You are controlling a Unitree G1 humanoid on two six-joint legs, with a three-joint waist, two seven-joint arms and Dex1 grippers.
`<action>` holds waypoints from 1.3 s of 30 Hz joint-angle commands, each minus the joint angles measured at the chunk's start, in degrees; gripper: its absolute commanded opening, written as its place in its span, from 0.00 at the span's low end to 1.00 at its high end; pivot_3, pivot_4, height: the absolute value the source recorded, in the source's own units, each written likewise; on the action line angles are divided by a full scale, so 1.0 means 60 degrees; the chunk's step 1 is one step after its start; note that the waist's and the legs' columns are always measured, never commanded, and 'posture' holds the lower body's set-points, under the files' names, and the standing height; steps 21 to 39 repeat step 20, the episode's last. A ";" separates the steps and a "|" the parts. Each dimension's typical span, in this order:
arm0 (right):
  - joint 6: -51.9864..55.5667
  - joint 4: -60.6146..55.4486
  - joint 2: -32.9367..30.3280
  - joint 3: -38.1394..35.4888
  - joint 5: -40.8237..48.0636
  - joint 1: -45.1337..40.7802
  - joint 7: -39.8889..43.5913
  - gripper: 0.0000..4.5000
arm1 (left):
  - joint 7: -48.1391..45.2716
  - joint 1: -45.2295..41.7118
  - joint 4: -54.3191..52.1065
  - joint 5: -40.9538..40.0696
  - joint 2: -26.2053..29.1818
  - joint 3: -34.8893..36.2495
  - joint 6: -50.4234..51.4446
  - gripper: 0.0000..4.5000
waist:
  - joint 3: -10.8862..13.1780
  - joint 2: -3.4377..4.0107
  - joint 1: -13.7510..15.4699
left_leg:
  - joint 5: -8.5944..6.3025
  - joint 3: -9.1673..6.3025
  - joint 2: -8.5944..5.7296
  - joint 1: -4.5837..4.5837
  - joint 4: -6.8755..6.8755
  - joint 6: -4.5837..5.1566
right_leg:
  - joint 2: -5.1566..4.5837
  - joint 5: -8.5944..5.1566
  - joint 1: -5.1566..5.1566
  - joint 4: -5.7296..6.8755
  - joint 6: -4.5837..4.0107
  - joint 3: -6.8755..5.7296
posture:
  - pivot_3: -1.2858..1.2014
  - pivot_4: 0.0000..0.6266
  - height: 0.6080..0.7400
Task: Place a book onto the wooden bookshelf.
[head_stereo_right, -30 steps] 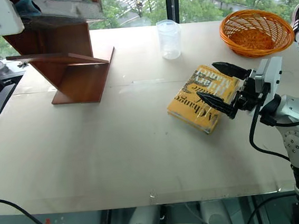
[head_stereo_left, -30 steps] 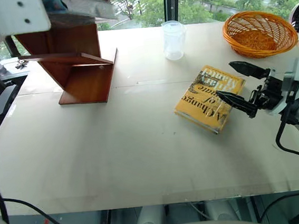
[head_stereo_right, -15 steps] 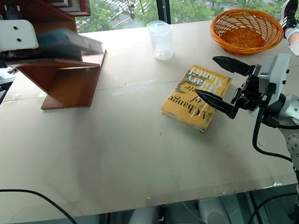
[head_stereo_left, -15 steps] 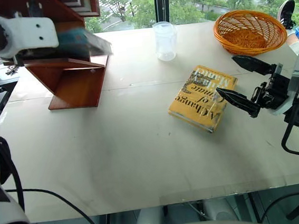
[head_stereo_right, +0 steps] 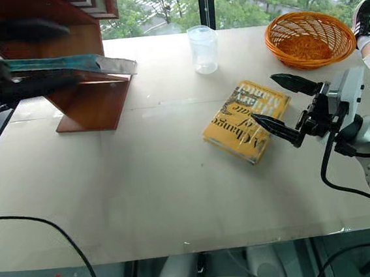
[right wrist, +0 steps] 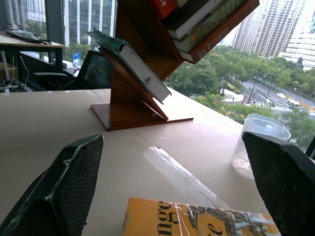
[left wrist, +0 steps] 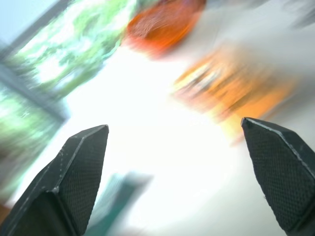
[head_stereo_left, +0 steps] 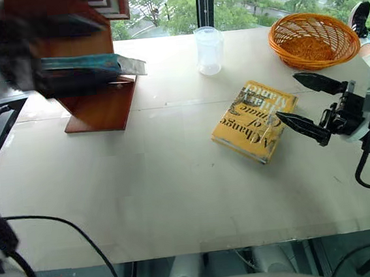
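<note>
Book (head_stereo_right: 66,63): The teal book is seen lying on a slanted board of the shelf, at the far left of the table. Its white page edges are turned toward the middle of the table, and one corner sticks out past the board.
Shelf (head_stereo_right: 93,101): The red-brown wooden shelf is stood on its flat base at the far left. More books (right wrist: 206,22) are kept higher up in it.
Left claw (left wrist: 179,172): It is seen as a dark blur by the shelf in the head views. In the left wrist view its two black fingers (left wrist: 74,182) are spread wide apart, and nothing is held between them.
Right claw (head_stereo_right: 281,106): It is held above the table at the right, pointing left. Its fingers are spread wide and nothing is gripped. The tips are just by the right edge of the yellow book.
Yellow book (head_stereo_right: 245,119): It is laid flat near the middle right of the table.
Cup (head_stereo_right: 203,48): A clear plastic cup is stood at the far side of the table, in the middle.
Basket (head_stereo_right: 310,38): An orange woven basket is set at the far right.
Table (head_stereo_right: 144,195): The near half of the pale top is bare.
</note>
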 commanded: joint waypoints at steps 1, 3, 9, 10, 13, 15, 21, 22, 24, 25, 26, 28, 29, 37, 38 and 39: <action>-0.0001 -0.0087 -0.0326 -0.0560 0.0024 0.0429 0.0147 1.00 | 0.2879 0.1767 -0.2207 -0.0819 -0.2098 0.0729 0.0668 0.98 | -0.0007 0.0010 0.0034 | 0.0000 0.0000 0.0000 0.0017 0.0004 0.0000 | 0.0000 0.0000 0.0017 0.0013 -0.0001 -0.0001 | 0.52 0.24 1.00; 0.0006 -0.0080 -0.0533 -0.0768 -0.0108 0.0893 0.0226 1.00 | 0.4222 0.3086 -0.2841 -0.0803 -0.3604 0.0731 0.0465 0.98 | -0.0011 0.0015 0.0068 | 0.0000 0.0009 0.0000 0.0069 -0.0015 -0.0001 | -0.0001 0.0002 0.0064 0.0001 -0.0004 0.0014 | 0.52 0.24 1.00; -0.0207 0.0323 -0.1113 -0.1699 -0.1046 0.3113 0.0623 1.00 | 0.4764 0.7094 -0.2993 0.0828 -0.4539 0.0508 -0.1739 0.98 | -0.0020 -0.0015 0.0076 | 0.0003 0.0048 0.0003 0.0064 -0.0034 -0.0013 | -0.0006 0.0005 0.0030 -0.0013 -0.0009 0.0058 | 0.52 0.24 1.00; -0.0277 0.0468 -0.1167 -0.1860 -0.1221 0.3546 0.0726 1.00 | 0.4665 0.7558 -0.2819 0.1157 -0.4448 0.0494 -0.2245 0.98 | -0.0021 -0.0016 0.0154 | 0.0000 0.0061 0.0002 0.0069 -0.0043 -0.0008 | -0.0010 0.0004 0.0031 -0.0015 -0.0010 0.0063 | 0.52 0.24 1.00; -0.0683 0.1104 -0.1250 -0.2400 -0.1756 0.4661 0.1016 1.00 | 0.4219 0.9023 -0.2288 0.1664 -0.4396 0.0726 -0.3484 0.98 | -0.0022 -0.0011 0.0293 | -0.0003 0.0077 0.0001 0.0071 -0.0044 -0.0002 | -0.0016 0.0003 0.0037 -0.0024 -0.0012 0.0067 | 0.52 0.24 1.00; -0.0850 0.1445 -0.1208 -0.2694 -0.1912 0.5078 0.1112 1.00 | 0.4082 0.9698 -0.1822 0.1902 -0.4425 0.0888 -0.4111 0.98 | -0.0028 -0.0001 0.0339 | -0.0016 0.0092 -0.0001 0.0095 -0.0043 0.0018 | -0.0030 -0.0003 0.0067 -0.0037 -0.0019 0.0070 | 0.52 0.24 1.00; -0.1028 0.1762 -0.1034 -0.2865 -0.1964 0.5499 0.1252 1.00 | 0.3754 1.0228 -0.1267 0.2097 -0.4327 0.0752 -0.5077 0.98 | -0.0029 -0.0002 0.0364 | -0.0022 0.0087 0.0007 0.0153 -0.0037 0.0027 | -0.0068 -0.0024 0.0146 -0.0061 -0.0044 0.0061 | 0.52 0.24 1.00; -0.1028 0.1762 -0.1034 -0.2865 -0.1964 0.5499 0.1252 1.00 | 0.3754 1.0228 -0.1267 0.2097 -0.4327 0.0752 -0.5077 0.98 | -0.0029 -0.0002 0.0364 | -0.0022 0.0087 0.0007 0.0153 -0.0037 0.0027 | -0.0068 -0.0024 0.0146 -0.0061 -0.0044 0.0061 | 0.52 0.24 1.00; -0.1028 0.1762 -0.1034 -0.2865 -0.1964 0.5499 0.1252 1.00 | 0.3754 1.0228 -0.1267 0.2097 -0.4327 0.0752 -0.5077 0.98 | -0.0029 -0.0002 0.0364 | -0.0022 0.0087 0.0007 0.0153 -0.0037 0.0027 | -0.0068 -0.0024 0.0146 -0.0061 -0.0044 0.0061 | 0.52 0.24 1.00; -0.1028 0.1762 -0.1034 -0.2865 -0.1964 0.5499 0.1252 1.00 | 0.3754 1.0228 -0.1267 0.2097 -0.4327 0.0752 -0.5077 0.98 | -0.0029 -0.0002 0.0364 | -0.0022 0.0087 0.0007 0.0153 -0.0037 0.0027 | -0.0068 -0.0024 0.0146 -0.0061 -0.0044 0.0061 | 0.52 0.24 1.00; -0.1028 0.1762 -0.1034 -0.2865 -0.1964 0.5499 0.1252 1.00 | 0.3754 1.0228 -0.1267 0.2097 -0.4327 0.0752 -0.5077 0.98 | -0.0029 -0.0002 0.0364 | -0.0022 0.0087 0.0007 0.0153 -0.0037 0.0027 | -0.0068 -0.0024 0.0146 -0.0061 -0.0044 0.0061 | 0.52 0.24 1.00; -0.1028 0.1762 -0.1034 -0.2865 -0.1964 0.5499 0.1252 1.00 | 0.3754 1.0228 -0.1267 0.2097 -0.4327 0.0752 -0.5077 0.98 | -0.0029 -0.0002 0.0364 | -0.0022 0.0087 0.0007 0.0153 -0.0037 0.0027 | -0.0068 -0.0024 0.0146 -0.0061 -0.0044 0.0061 | 0.52 0.24 1.00; -0.1028 0.1762 -0.1034 -0.2865 -0.1964 0.5499 0.1252 1.00 | 0.3754 1.0228 -0.1267 0.2097 -0.4327 0.0752 -0.5077 0.98 | -0.0029 -0.0002 0.0364 | -0.0022 0.0087 0.0007 0.0153 -0.0037 0.0027 | -0.0068 -0.0024 0.0146 -0.0061 -0.0044 0.0061 | 0.52 0.24 1.00; -0.1028 0.1762 -0.1034 -0.2865 -0.1964 0.5499 0.1252 1.00 | 0.3754 1.0228 -0.1267 0.2097 -0.4327 0.0752 -0.5077 0.98 | -0.0029 -0.0002 0.0364 | -0.0022 0.0087 0.0007 0.0153 -0.0037 0.0027 | -0.0068 -0.0024 0.0146 -0.0061 -0.0044 0.0061 | 0.52 0.24 1.00; -0.1028 0.1762 -0.1034 -0.2865 -0.1964 0.5499 0.1252 1.00 | 0.3754 1.0228 -0.1267 0.2097 -0.4327 0.0752 -0.5077 0.98 | -0.0029 -0.0002 0.0364 | -0.0022 0.0087 0.0007 0.0153 -0.0037 0.0027 | -0.0068 -0.0024 0.0146 -0.0061 -0.0044 0.0061 | 0.52 0.24 1.00; -0.1028 0.1762 -0.1034 -0.2865 -0.1964 0.5499 0.1252 1.00 | 0.3754 1.0228 -0.1267 0.2097 -0.4327 0.0752 -0.5077 0.98 | -0.0029 -0.0002 0.0364 | -0.0022 0.0087 0.0007 0.0153 -0.0037 0.0027 | -0.0068 -0.0024 0.0146 -0.0061 -0.0044 0.0061 | 0.52 0.24 1.00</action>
